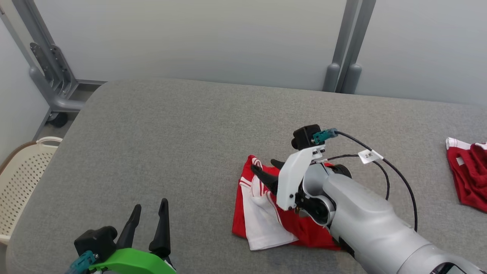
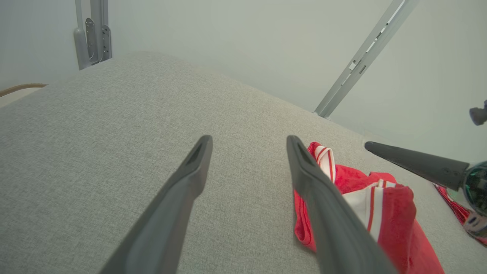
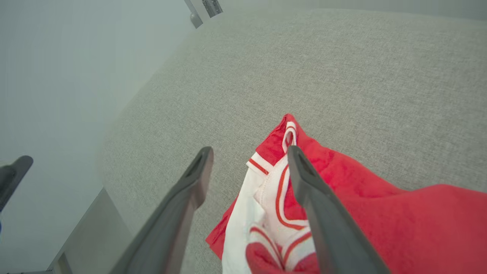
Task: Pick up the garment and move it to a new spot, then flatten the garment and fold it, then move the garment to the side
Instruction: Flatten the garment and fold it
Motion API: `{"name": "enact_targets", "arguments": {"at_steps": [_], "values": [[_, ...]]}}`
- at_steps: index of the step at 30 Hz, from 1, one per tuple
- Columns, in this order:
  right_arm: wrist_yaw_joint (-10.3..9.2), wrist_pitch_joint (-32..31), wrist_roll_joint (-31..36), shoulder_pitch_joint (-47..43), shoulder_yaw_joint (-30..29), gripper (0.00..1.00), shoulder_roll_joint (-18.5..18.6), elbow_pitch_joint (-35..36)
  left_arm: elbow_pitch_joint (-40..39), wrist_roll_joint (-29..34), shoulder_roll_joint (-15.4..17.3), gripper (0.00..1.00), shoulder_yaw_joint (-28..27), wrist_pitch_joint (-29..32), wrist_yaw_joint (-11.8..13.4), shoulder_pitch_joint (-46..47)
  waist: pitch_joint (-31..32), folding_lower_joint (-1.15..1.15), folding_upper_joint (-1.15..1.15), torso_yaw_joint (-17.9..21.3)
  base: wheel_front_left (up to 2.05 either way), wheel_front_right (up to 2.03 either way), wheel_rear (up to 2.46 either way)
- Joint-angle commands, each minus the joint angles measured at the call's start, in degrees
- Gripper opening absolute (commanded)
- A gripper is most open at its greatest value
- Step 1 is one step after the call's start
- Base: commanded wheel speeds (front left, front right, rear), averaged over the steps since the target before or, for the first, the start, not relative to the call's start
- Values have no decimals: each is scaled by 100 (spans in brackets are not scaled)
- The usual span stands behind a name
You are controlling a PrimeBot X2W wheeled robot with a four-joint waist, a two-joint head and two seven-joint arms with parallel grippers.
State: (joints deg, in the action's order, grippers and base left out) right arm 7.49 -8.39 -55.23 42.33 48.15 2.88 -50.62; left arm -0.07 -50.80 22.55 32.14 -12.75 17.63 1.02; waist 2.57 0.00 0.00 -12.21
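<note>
A crumpled red garment (image 1: 266, 217) with white panels and red-striped trim lies on the grey table (image 1: 171, 133), right of centre. My right gripper (image 1: 265, 165) hovers over its far-left corner with fingers spread open. In the right wrist view the right gripper (image 3: 250, 149) has nothing pinched; the garment (image 3: 380, 220) lies below and to the right of the fingers. My left gripper (image 1: 150, 204) stands open near the front-left edge, apart from the cloth. In the left wrist view the left gripper (image 2: 249, 139) is empty, with the garment (image 2: 392, 213) behind its right finger.
Another red and white cloth (image 1: 470, 177) lies at the table's right edge. A cream perforated basket (image 1: 23, 179) stands on the floor beyond the left edge. Grey metal posts (image 1: 344, 49) rise behind the table against a pale wall.
</note>
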Motion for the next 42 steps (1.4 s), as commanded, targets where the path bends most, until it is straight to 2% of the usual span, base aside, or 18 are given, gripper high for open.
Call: {"name": "enact_targets", "arguments": {"at_steps": [1, 6, 13, 16, 23, 28, 34, 36, 37, 38, 42], "values": [[-2, 82, -146, 130, 26, 100, 6, 23, 0, 41, 8, 100, 2, -18, -7, 91, -7, 0, 0, 36, 0, 0, 0], [-1, 441, -363, 505, 91, 100, 10, -162, -38, 64, 46, 100, -9, -39, 46, 73, -43, 0, 0, 151, 0, 0, 0], [-1, 967, -281, 807, -94, 100, 6, -886, -105, 93, 76, 100, -39, -59, 109, -15, -100, 0, 0, 351, 0, 0, 0], [-2, 1097, -251, 741, -144, 100, 153, -1002, -132, 86, 87, 100, -59, -64, 117, -50, -124, 0, 0, 451, 0, 0, 0], [-1, 1324, -385, 321, -193, 100, 612, -696, -176, 86, 97, 100, -80, -83, 142, -93, -174, 0, 0, 689, 0, 0, 0], [-1, 1450, -375, 12, -129, 100, 804, -371, -202, 115, 120, 100, -65, -64, 160, -63, -225, 0, 0, 804, 0, 0, 0], [-1, 1833, -103, -154, 40, 100, 851, -63, -233, 143, 116, 100, -31, -32, 138, 53, -313, 0, 0, 753, 0, 0, 0], [-1, 1982, 22, -191, 74, 96, 805, -50, -243, 157, 98, 100, -23, -29, 139, 86, -353, 0, 0, 673, 0, 0, 0], [-1, 2046, 83, -216, 80, 77, 766, -58, -246, 169, 95, 100, -19, -27, 141, 105, -377, 0, 0, 621, 0, 0, 0], [-1, 2099, 130, -242, 77, 49, 728, -77, -254, 174, 93, 100, -21, -30, 145, 127, -400, 0, 0, 565, 0, 0, 0], [-2, 2261, 323, -305, 36, 1, 567, -203, -292, 212, 109, 100, -19, -30, 159, 172, -497, 0, 0, 288, 0, 0, 0]]}}
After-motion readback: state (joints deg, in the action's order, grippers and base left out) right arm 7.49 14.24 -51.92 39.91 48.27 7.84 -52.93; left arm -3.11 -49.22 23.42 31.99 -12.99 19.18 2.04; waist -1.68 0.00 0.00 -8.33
